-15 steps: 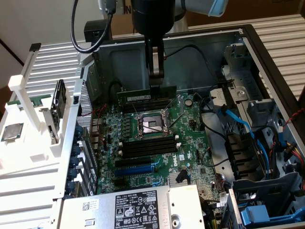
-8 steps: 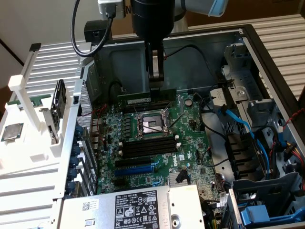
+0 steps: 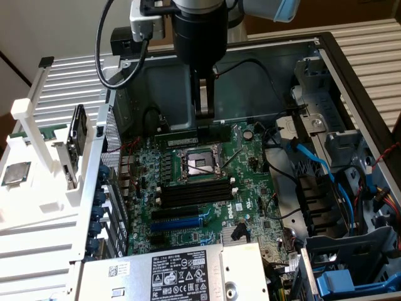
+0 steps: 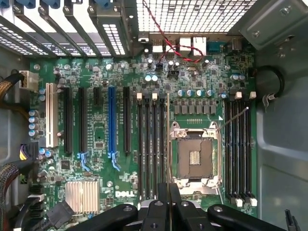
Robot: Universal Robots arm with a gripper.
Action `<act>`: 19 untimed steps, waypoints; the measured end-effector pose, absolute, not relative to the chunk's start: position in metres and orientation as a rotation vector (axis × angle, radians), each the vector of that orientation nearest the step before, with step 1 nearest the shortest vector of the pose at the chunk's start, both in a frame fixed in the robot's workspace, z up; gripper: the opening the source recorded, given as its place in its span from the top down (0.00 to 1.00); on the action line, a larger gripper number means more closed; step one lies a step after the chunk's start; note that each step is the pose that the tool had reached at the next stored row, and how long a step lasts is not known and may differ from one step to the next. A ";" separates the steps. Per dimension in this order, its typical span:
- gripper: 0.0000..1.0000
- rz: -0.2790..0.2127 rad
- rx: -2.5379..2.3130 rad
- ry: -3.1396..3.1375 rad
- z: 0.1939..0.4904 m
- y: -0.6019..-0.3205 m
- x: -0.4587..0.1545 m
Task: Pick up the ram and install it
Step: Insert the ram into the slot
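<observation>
- The fingers (image 3: 198, 94) of the gripper (image 3: 204, 115) stand narrow, pinched on the top edge of the ram (image 3: 188, 135).
- The ram hangs level above the motherboard (image 3: 207, 207), beside the processor socket (image 3: 199, 164) and parallel to the black memory slots (image 3: 194, 191). It looks clear of the board, not yet seated.
- In the wrist view the ram shows edge-on as a thin line (image 4: 169, 159) between the socket and a bank of slots (image 4: 151, 144). Which slot it sits over cannot be told.
- Likely risk: coming down slightly off the slot line would land it on a slot wall or the open socket.
- The narrow grip on one edge could let the stick tilt under pressing force.
- Closed end latches or a reversed notch would block seating.
</observation>
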State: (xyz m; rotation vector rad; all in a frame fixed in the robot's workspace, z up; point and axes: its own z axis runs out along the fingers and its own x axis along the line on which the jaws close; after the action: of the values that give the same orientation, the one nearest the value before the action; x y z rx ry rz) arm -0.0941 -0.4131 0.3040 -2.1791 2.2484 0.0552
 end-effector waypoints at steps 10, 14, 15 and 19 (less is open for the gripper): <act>0.88 0.044 -2.183 2.255 0.291 -0.422 -0.094; 0.88 0.043 -2.183 2.256 0.284 -0.426 -0.094; 0.88 0.043 -2.183 2.256 0.282 -0.427 -0.094; 0.88 0.026 -2.189 2.264 0.279 -0.426 -0.094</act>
State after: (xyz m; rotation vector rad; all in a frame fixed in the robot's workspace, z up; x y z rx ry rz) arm -0.0942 -0.4264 0.2790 -2.1893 2.2644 0.0262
